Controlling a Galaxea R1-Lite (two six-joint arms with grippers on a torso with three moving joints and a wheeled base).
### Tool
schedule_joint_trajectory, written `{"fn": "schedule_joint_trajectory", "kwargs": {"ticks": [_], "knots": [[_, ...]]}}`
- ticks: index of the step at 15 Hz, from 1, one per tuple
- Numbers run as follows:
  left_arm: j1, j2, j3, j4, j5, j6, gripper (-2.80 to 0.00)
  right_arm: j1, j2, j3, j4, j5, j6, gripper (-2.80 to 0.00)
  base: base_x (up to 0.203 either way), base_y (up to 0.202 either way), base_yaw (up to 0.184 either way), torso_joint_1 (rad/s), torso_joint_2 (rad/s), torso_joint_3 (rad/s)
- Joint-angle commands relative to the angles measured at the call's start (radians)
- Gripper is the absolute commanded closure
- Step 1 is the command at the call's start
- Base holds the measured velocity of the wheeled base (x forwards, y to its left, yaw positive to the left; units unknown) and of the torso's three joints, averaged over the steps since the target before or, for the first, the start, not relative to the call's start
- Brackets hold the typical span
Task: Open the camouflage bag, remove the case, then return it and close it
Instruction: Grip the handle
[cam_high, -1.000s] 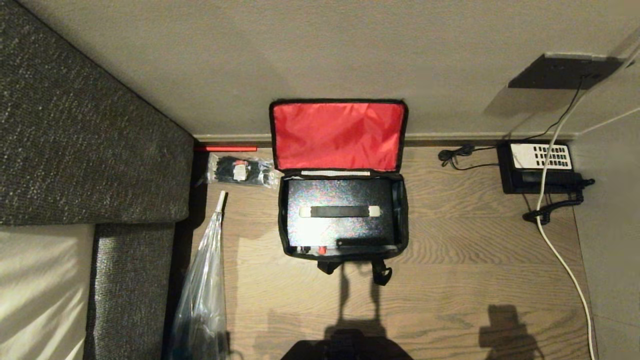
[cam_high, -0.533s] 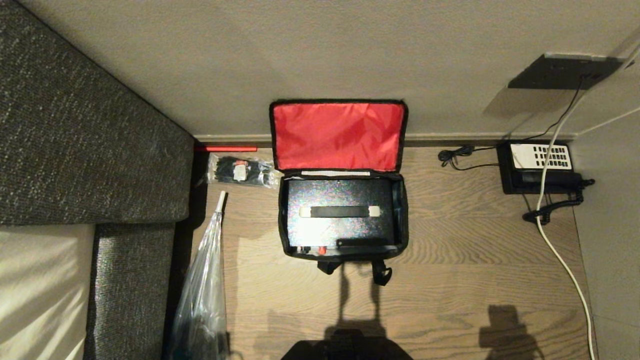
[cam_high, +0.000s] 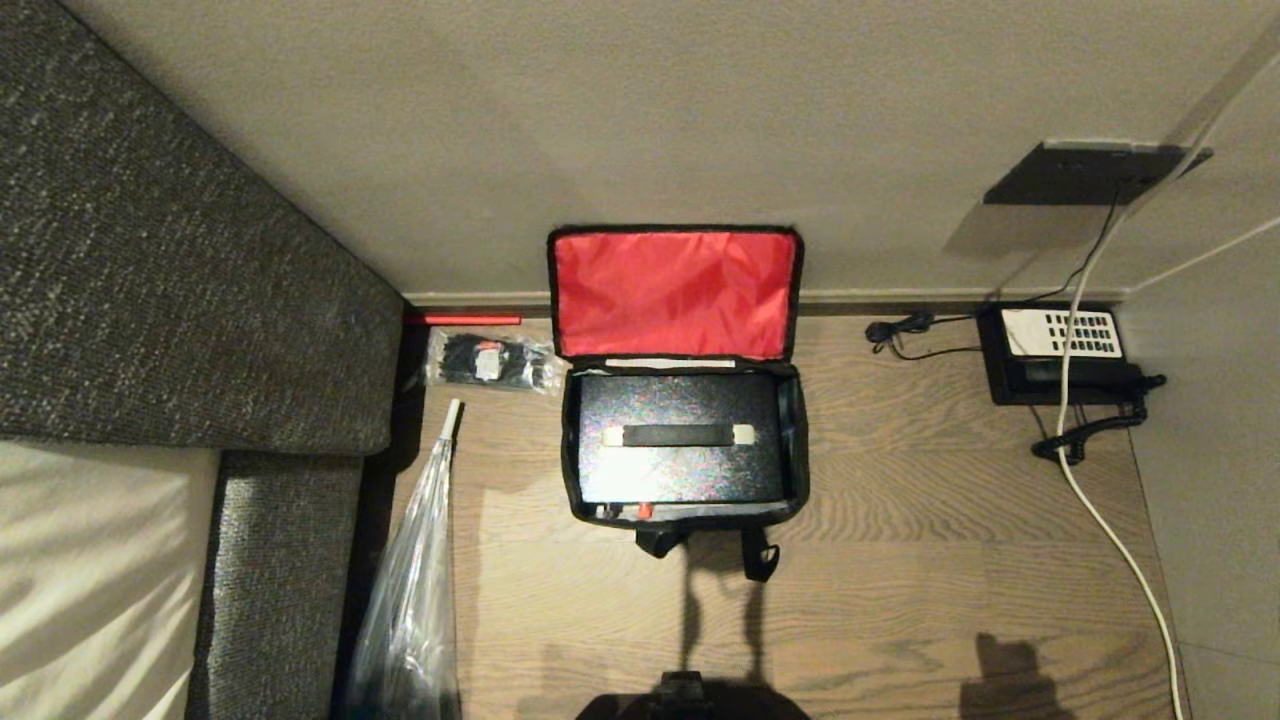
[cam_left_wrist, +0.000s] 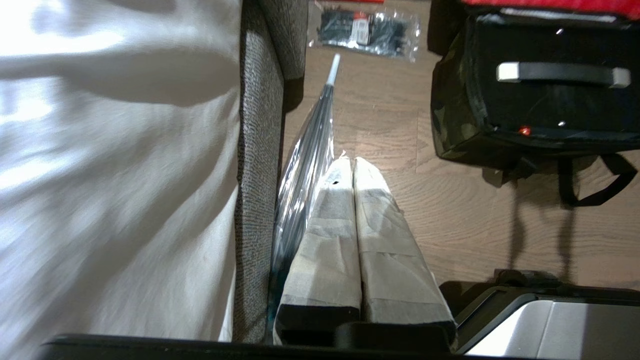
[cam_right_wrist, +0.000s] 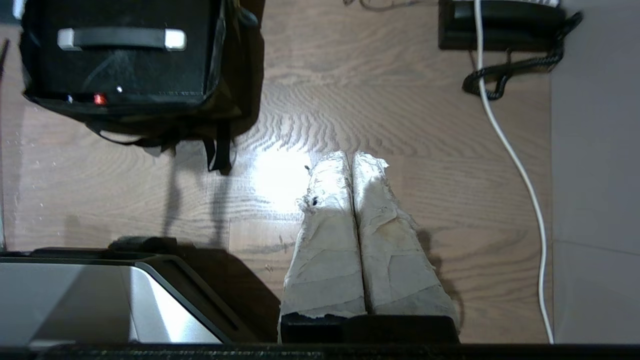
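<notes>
Centrally, the camouflage bag (cam_high: 800, 440) abuts the wall (cam_high: 640, 120).

My left gripper (cam_left_wrist: 354, 162) and my right gripper (cam_right_wrist: 352, 157) both wear pale beige tape. Ahead, the camouflage bag (cam_high: 800, 440) shows a red lid lining and black trim, green-and-black blotches on its side; inside it the case (cam_high: 678, 462) is speckled black with a small red clasp. Around the bag, the floor (cam_high: 900, 560) is brown woodgrain; right of it sits a black telephone (cam_high: 1055, 352) with a white keypad.

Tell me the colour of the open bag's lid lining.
Red lid lining, clearest in the head view.
</notes>
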Motion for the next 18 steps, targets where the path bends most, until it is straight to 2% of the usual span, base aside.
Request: {"fn": "schedule_joint_trajectory", "kwargs": {"ticks": [1, 12, 18], "knots": [[0.0, -0.002, 0.003, 0.0, 0.001, -0.002, 0.0, 0.0, 0.0, 0.0, 0.0, 0.0, -0.001, 0.0, 0.0, 0.0, 0.0, 0.002, 0.0, 0.2], [0.001, -0.002, 0.003, 0.0, 0.001, -0.001, 0.0, 0.0, 0.0, 0.0, 0.0, 0.0, -0.001, 0.0, 0.0, 0.0, 0.0, 0.002, 0.0, 0.204], [0.001, -0.002, 0.002, 0.001, -0.002, 0.011, 0.0, 0.0, 0.0, 0.0, 0.0, 0.0, -0.001, 0.0, 0.0, 0.0, 0.0, 0.002, 0.0, 0.041]]}}
